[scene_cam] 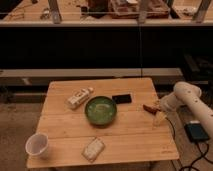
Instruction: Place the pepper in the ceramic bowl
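The pepper (149, 107), small and dark red-brown, lies on the wooden table (125, 135) near its right edge. The ceramic bowl (101, 110), round and glossy green, sits at the table's middle, a short way left of the pepper. My gripper (159, 115) reaches in from the right on the white arm (186, 97). It hangs low over the table just right of the pepper and stands open, holding nothing.
A flat black rectangle (121, 98) lies just behind the bowl on its right. A pale bottle (79, 97) lies left of the bowl, a pale packet near the front edge. A white cup (38, 145) stands at the front left corner. A black box (196, 132) sits on the floor at right.
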### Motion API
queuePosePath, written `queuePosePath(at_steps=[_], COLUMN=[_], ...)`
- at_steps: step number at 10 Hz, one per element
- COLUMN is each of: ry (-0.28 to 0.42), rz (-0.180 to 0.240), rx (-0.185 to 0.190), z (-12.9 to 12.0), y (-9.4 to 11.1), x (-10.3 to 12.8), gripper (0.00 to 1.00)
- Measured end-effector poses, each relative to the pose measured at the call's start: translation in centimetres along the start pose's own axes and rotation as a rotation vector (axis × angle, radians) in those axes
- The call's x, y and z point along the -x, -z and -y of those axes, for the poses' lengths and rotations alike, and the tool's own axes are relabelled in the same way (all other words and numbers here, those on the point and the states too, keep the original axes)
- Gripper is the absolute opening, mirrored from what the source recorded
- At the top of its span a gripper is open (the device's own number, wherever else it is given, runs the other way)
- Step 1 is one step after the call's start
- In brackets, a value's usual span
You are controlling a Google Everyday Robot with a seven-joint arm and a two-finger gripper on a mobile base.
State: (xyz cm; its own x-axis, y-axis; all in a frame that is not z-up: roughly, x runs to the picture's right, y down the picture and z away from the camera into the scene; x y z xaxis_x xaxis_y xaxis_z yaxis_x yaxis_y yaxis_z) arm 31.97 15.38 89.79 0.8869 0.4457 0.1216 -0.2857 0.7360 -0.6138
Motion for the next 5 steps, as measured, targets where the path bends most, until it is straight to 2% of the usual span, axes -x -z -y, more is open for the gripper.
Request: queuePosePath(at_steps=[1,5], ry=[0.003,-0.002], rz=[0.000,0.009], rx=[-0.001,0.012], z=[0.15,0.01], y=[-0.49,-0.13], x=[0.11,0.31], gripper=[0.80,0.80])
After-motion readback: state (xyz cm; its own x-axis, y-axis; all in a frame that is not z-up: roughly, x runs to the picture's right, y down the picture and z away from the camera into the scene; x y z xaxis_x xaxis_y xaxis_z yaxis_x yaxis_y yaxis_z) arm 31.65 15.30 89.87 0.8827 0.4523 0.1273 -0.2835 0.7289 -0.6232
